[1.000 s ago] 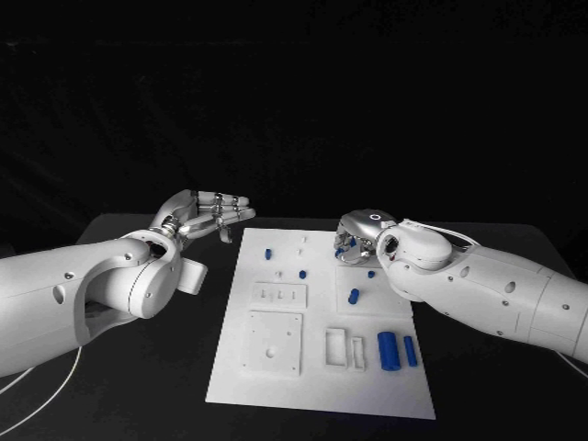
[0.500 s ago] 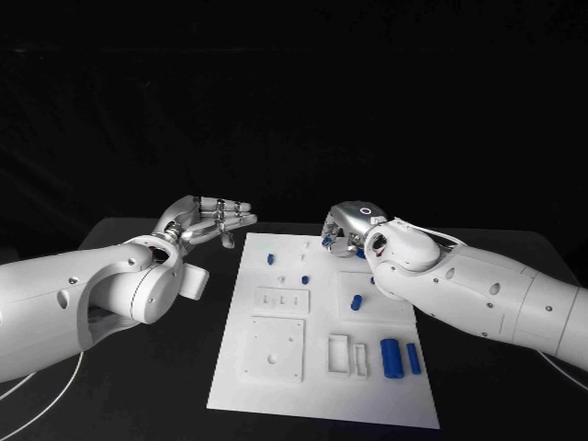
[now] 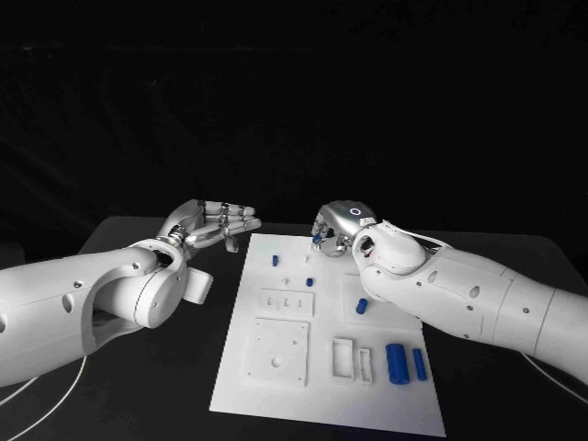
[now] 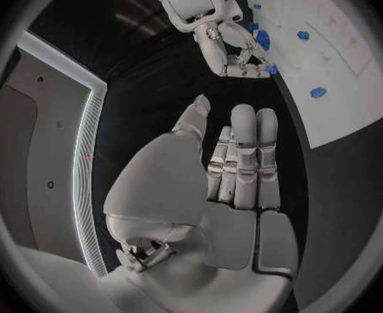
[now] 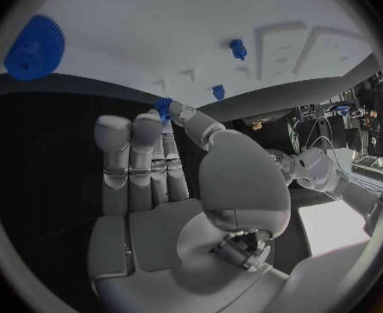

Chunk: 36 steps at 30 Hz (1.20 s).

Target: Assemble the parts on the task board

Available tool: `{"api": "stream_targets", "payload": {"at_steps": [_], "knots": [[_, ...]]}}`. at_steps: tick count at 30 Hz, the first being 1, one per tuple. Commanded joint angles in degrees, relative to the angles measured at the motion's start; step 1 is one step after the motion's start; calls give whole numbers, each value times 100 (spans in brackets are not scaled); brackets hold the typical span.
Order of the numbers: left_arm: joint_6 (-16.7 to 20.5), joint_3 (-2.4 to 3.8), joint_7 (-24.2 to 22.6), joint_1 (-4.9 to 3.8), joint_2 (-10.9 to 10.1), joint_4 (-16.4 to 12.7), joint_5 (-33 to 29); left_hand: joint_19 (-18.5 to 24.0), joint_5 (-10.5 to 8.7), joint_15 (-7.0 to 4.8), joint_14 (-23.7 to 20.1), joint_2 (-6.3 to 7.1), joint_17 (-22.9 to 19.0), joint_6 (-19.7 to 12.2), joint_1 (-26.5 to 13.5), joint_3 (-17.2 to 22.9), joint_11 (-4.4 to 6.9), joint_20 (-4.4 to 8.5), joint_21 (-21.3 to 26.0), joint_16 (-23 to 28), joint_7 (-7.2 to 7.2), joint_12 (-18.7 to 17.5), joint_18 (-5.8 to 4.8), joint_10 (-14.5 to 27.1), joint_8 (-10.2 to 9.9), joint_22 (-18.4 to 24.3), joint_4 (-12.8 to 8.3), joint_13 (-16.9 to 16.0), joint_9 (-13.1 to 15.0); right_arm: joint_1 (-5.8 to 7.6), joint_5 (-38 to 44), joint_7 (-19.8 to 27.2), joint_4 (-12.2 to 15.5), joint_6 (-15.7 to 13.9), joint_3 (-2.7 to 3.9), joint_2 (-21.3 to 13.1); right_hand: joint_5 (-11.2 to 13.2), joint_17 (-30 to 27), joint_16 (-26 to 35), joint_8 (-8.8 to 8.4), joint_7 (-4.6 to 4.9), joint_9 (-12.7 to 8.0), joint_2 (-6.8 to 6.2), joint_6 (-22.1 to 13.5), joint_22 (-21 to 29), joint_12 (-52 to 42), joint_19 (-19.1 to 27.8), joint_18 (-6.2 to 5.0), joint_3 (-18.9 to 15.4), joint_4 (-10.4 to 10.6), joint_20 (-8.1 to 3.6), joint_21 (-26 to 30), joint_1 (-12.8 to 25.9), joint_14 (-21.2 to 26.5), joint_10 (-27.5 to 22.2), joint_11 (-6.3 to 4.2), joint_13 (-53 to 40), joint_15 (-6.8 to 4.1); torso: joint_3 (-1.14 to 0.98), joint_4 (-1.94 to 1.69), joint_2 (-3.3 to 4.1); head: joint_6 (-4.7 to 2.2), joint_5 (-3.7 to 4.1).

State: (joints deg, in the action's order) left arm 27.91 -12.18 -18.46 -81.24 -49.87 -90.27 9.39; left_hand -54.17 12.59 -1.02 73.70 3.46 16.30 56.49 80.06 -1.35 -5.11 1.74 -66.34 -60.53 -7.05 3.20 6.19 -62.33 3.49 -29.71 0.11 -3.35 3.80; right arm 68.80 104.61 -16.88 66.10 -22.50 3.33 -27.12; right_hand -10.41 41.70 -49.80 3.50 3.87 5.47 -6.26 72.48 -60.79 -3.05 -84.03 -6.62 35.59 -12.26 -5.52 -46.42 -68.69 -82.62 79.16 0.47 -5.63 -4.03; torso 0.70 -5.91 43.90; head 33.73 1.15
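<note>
blue parts (image 3: pixel 404 362) crowding task board (image 3: pixel 314 404), bare near edge

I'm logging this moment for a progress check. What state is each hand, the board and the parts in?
left hand: open, fingers apart, holding nothing, beside the board's far left corner.
right hand: pinches a small blue part at its fingertips, over the board's far end.
task board: flat on the table.
two blue cylinders: lying side by side near the board's right edge.
blue gear: lying flat on the board.
</note>
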Motion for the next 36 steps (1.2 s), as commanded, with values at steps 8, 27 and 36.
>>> {"api": "stream_targets", "payload": {"at_steps": [8,27,36], "knots": [[-53,6,-46,-15,70,11,0,44,-25,37,-27,53,-107,-52,-31,12,-37,-21,75,172,-34,23,68,66,10,147,41,-6,0,1,62,79,-201,-132,3,140,-40,8,-6,21,20,69,-25,30,-56,-42,-162,-89,27,-3,-24,67,-32,2,66,-12,19,-44,37,-57,70,-64,24],[-55,7,-58,-15,99,33,-40,41,-25,37,-44,68,-184,-54,-28,24,-37,-18,226,406,-27,23,25,91,9,306,61,-6,0,-2,20,180,-255,112,1,191,-115,9,-7,21,19,58,-27,35,-122,-42,-175,-84,-15,-6,-23,113,-27,4,71,-13,29,-45,46,-54,87,-34,-33],[-62,7,-55,-15,113,41,-44,31,-25,35,-30,71,-167,-55,-24,26,-38,-16,221,417,-29,23,25,100,10,337,64,-6,1,-4,29,187,-357,198,-3,241,-110,9,-6,19,20,54,-21,31,-146,-42,-180,-80,-29,-11,-23,136,-28,3,68,-13,32,-43,52,-66,95,-8,-37]]}}
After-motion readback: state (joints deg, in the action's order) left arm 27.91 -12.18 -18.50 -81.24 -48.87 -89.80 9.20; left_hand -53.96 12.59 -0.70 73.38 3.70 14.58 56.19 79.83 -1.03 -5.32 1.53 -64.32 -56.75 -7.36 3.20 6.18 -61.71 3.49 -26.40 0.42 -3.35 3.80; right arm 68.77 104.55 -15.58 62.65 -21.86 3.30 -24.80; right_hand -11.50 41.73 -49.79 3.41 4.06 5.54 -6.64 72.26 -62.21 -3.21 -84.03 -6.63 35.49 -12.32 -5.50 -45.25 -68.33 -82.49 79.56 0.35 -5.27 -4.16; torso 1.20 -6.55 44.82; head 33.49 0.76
